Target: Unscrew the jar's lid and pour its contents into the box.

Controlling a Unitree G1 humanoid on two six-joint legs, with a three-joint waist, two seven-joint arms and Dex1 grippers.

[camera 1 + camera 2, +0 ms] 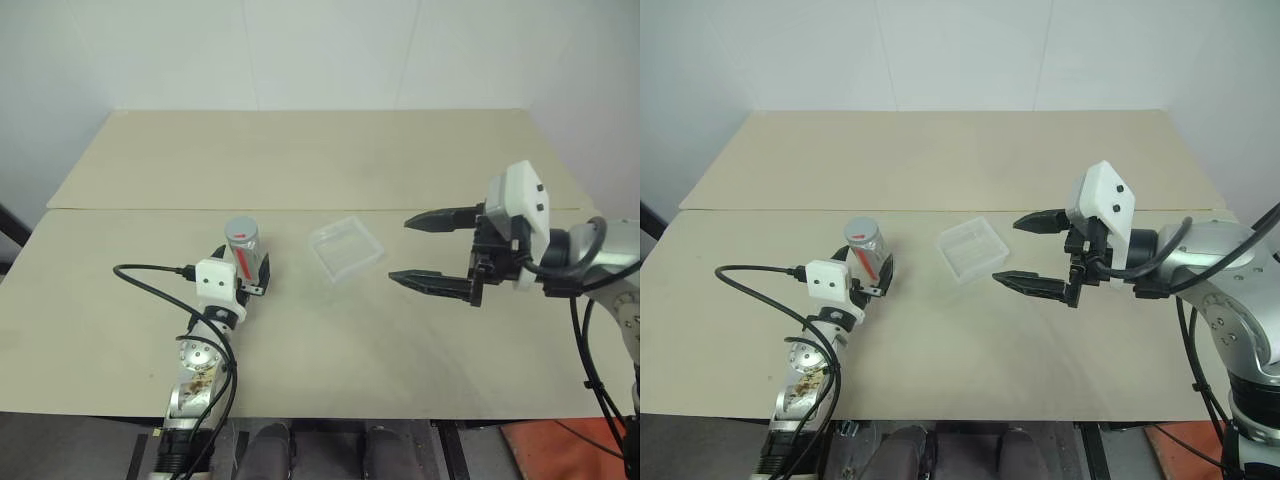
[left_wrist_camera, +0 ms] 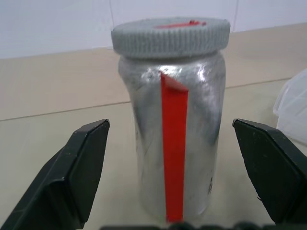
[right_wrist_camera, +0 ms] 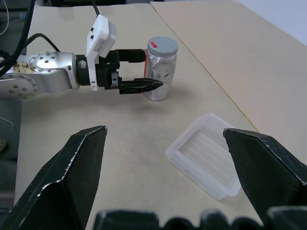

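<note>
The jar stands upright on the table, silvery with a red vertical stripe. The grey lid, with a red mark on top, is screwed on. The contents are hidden behind the jar's silvery wall. My left gripper is open, with the jar between its fingers and a gap on each side. The box, a shallow clear tray, lies just right of the jar. My right gripper hovers open and empty above the table, to the right of the box, pointing towards it.
The beige table has a seam running across it behind the jar and box. A black cable loops beside my left arm. A white wall stands behind the table's far edge.
</note>
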